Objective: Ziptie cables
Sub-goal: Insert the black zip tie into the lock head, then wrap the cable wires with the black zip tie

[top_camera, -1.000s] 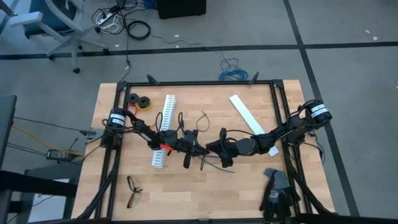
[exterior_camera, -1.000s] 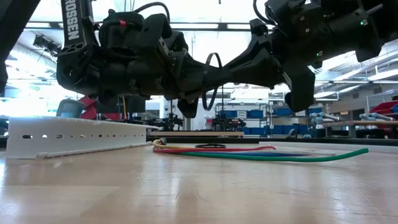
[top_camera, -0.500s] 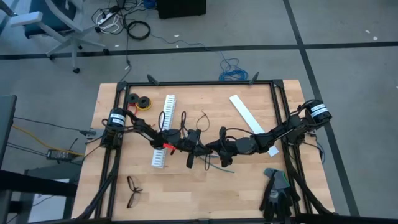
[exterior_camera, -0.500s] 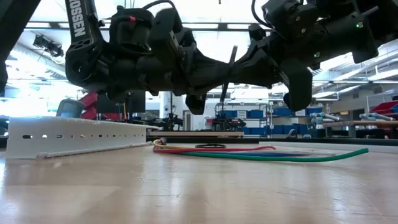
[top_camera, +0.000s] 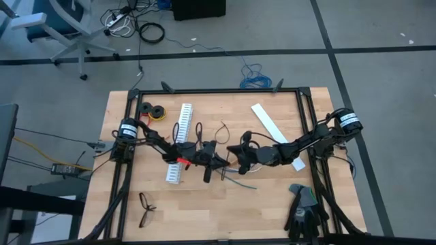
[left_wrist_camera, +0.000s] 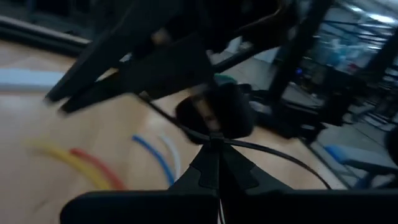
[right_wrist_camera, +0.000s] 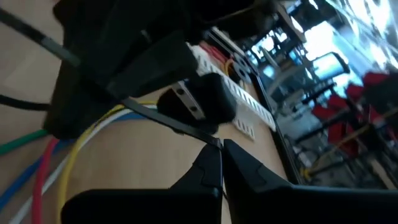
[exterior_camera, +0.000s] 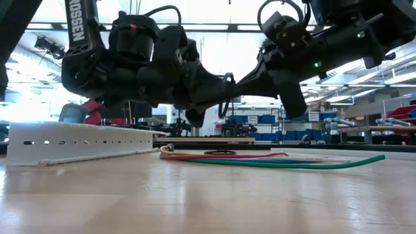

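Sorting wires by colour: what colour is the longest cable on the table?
Green; the longest cable shows best in the low view.

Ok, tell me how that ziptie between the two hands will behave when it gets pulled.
The ziptie probably flexes rather than kinks: in the low view it curves in a loop between the left hand and the right hand. It looks very thin and light, so it should follow either hand easily. Being narrow, smooth plastic, it may slip from a loose pinch.
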`<state>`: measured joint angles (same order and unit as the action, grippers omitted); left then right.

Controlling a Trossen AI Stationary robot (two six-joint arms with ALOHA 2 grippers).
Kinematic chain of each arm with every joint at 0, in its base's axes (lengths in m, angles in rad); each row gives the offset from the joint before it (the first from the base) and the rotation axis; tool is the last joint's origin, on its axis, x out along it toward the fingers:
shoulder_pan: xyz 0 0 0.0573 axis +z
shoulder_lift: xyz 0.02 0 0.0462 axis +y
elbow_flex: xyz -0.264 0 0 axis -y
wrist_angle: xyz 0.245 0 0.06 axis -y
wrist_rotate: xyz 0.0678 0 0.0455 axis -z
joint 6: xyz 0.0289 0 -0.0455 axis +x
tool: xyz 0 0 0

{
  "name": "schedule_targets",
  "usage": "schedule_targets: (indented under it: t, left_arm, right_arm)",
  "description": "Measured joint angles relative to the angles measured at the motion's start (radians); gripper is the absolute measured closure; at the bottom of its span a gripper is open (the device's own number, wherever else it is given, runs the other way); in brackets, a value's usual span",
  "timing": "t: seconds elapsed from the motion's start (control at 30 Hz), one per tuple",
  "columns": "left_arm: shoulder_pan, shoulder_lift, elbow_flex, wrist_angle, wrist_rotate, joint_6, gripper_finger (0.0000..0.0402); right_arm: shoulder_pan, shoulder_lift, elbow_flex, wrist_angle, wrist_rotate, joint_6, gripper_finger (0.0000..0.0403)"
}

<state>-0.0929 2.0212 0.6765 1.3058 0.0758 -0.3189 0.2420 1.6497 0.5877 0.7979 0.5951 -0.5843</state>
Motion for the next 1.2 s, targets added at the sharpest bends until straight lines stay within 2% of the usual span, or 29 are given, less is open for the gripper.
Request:
schedule_targets:
  t: [0.23,0.5,0.67,0.8,1.0,1.2]
  left_arm:
    - [-0.002,0.000,-0.023,0.002,-0.142,-0.006,0.0401]
    - [0.000,0.000,-0.023,0.000,-0.157,-0.002,0.0401]
    - [0.000,0.000,-0.026,-0.030,-0.250,-0.028,0.0401]
    - [0.002,0.000,-0.026,-0.121,-0.301,-0.079,0.0401]
    - [0.001,0.000,-0.026,-0.176,-0.328,-0.085,0.0401]
    - [0.027,-0.042,-0.026,-0.249,-0.345,-0.011,0.0401]
  right_arm:
    - [-0.007,0.000,0.000,-0.091,0.052,0.094,0.0383]
    - [-0.027,0.000,0.000,-0.193,0.042,0.217,0.0332]
    - [-0.046,0.000,0.000,-0.219,0.155,0.228,0.0319]
    - [-0.057,-0.019,-0.005,-0.290,0.171,0.268,0.0323]
    - [-0.075,-0.131,-0.108,-0.306,0.154,0.376,0.0326]
    - [-0.102,-0.326,-0.259,-0.280,0.026,0.526,0.0326]
